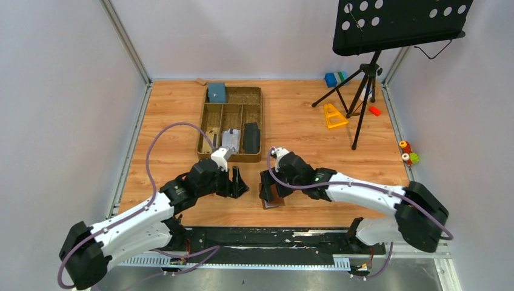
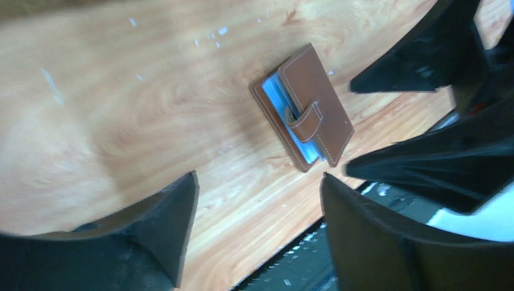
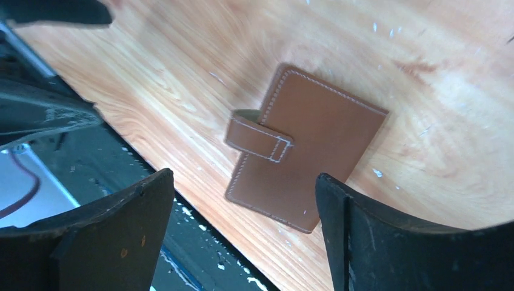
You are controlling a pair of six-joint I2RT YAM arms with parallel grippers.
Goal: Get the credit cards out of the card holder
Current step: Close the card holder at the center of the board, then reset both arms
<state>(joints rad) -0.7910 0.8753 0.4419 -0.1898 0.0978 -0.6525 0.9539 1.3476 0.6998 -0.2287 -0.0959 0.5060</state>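
The brown card holder (image 3: 309,145) lies flat and closed on the wooden table near its front edge, its tab (image 3: 257,139) loose. In the left wrist view the card holder (image 2: 306,109) shows blue card edges (image 2: 280,103) between its covers. In the top view only a corner of the card holder (image 1: 273,202) shows under my right gripper (image 1: 270,189). My right gripper (image 3: 242,176) is open and empty, just above the holder, jaws straddling its near end. My left gripper (image 2: 257,176) is open and empty, a little left of the holder; it also shows in the top view (image 1: 240,182).
A wicker tray (image 1: 203,121) with compartments stands behind the grippers, holding small items and a blue-teal pouch (image 1: 216,92). A music stand (image 1: 400,24) on a tripod, a yellow triangle (image 1: 333,115) and small toys (image 1: 409,153) are at the right. A black rail (image 1: 273,239) runs along the front edge.
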